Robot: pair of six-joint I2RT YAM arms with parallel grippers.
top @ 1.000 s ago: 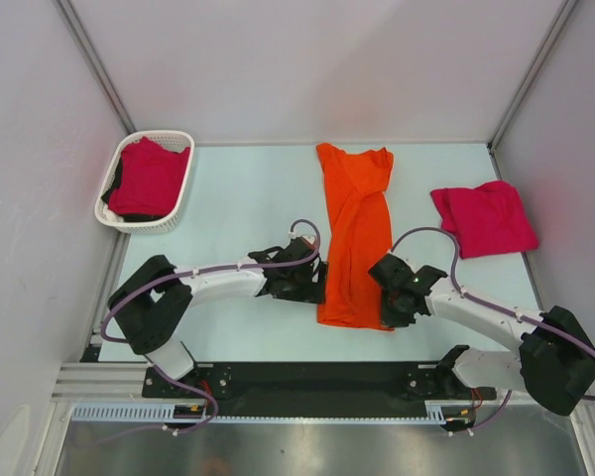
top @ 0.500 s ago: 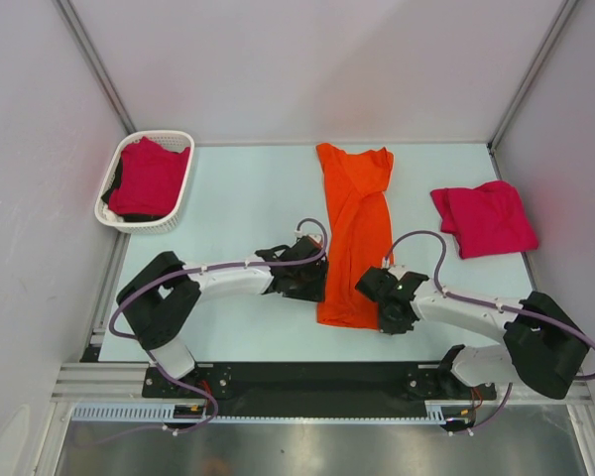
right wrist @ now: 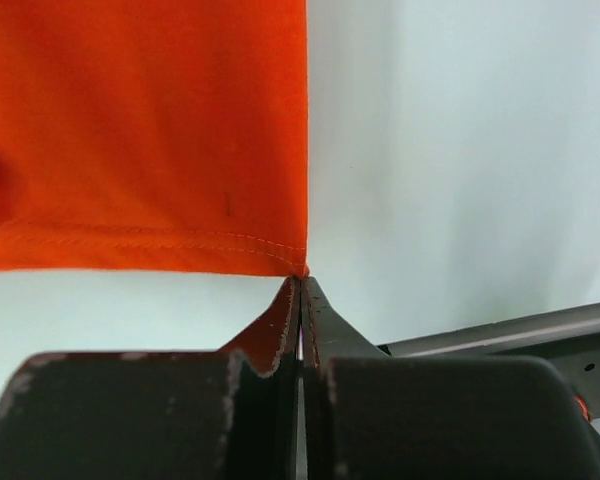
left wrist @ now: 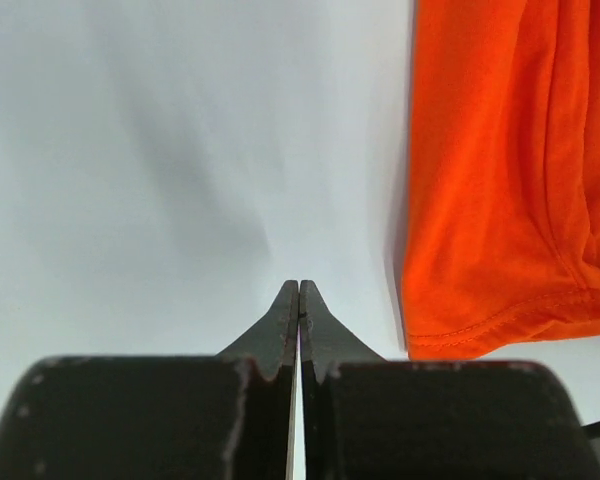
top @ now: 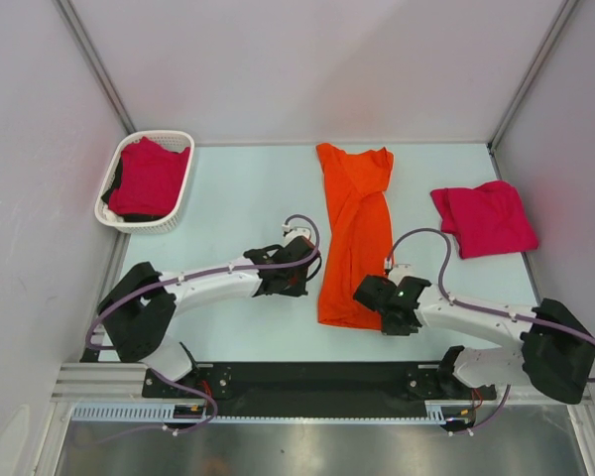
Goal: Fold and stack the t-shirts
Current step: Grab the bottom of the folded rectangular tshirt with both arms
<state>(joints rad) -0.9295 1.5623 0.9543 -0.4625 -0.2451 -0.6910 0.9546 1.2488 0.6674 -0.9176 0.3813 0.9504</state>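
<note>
Lengthwise folded, the bright orange t-shirt [top: 355,233] lies as a long wrinkled strip right of the white basket [top: 147,226]; left gripper [left wrist: 299,290] closed empty, right gripper [right wrist: 300,284] closed at its hem corner.

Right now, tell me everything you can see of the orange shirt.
The orange shirt is soft, bright cloth, folded lengthwise into a long strip and lightly creased. It lies flat in the middle of the table, collar at the far end, stitched hem toward the arms. The shut right fingers meet at its near right hem corner; whether they pinch cloth does not show. The shut left fingers stand beside its left edge, apart from it.
</note>
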